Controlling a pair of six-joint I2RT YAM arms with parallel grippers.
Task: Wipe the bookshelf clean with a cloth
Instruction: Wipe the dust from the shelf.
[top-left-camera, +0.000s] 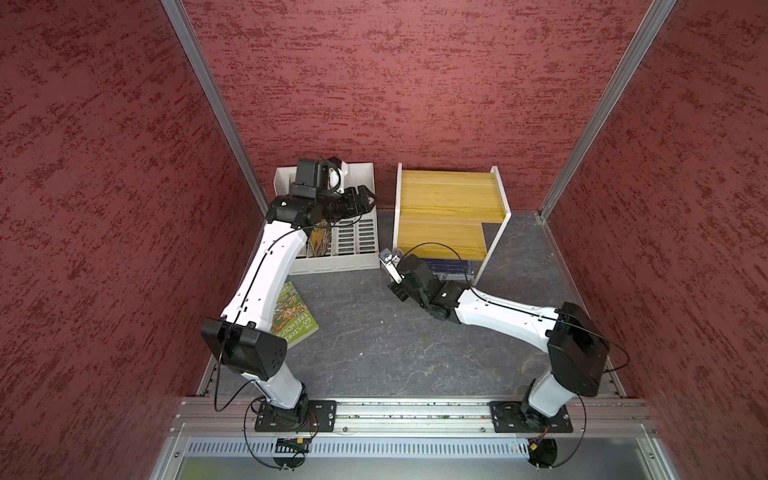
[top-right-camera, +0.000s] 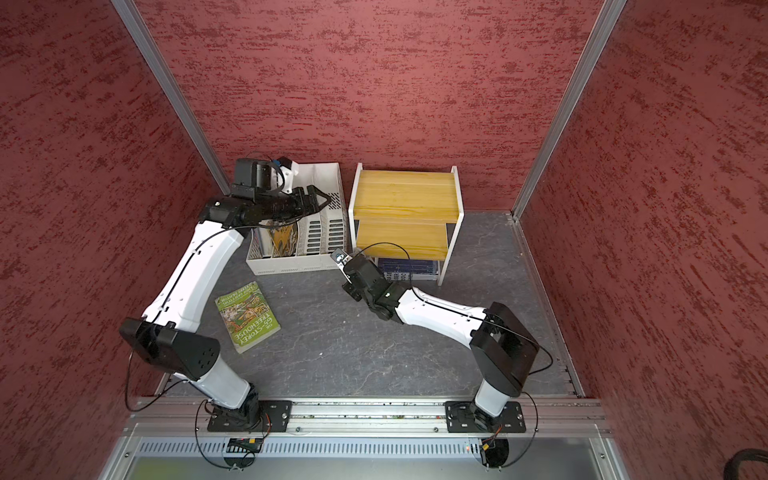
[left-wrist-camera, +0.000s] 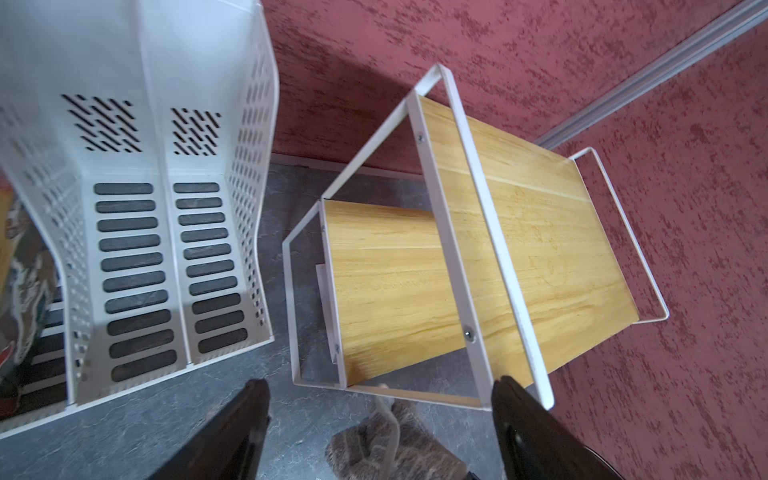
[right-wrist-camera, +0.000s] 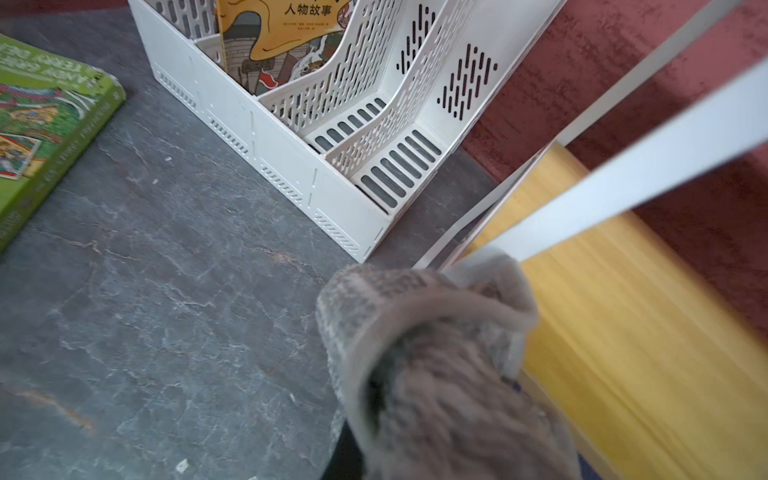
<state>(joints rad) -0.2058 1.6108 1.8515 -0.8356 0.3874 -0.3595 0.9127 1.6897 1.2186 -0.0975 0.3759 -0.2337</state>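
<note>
R gripper (right-wrist-camera: 415, 386) clamped on cloth (right-wrist-camera: 461, 424) at bookshelf (top-left-camera: 444, 208) 7 o'clock corner. L gripper (left-wrist-camera: 380, 386) wide open, empty, off 9 o'clock. Risk: cloth snags frame, unbraced bookshelf skids.

A: Shelves and cloths, counted?
B: 1 bookshelf (top-left-camera: 449, 199) with 2 boards (top-left-camera: 436, 239), 1 file organizer (top-left-camera: 332, 266), 1 cloth (right-wrist-camera: 436, 374).
A: Books? Arms?
B: 3 books visible: 1 green book (top-right-camera: 249, 316), 1 yellow book (right-wrist-camera: 266, 41), 1 blue book (top-right-camera: 409, 268). 2 robot arms (top-left-camera: 266, 274) (top-left-camera: 498, 311).
</note>
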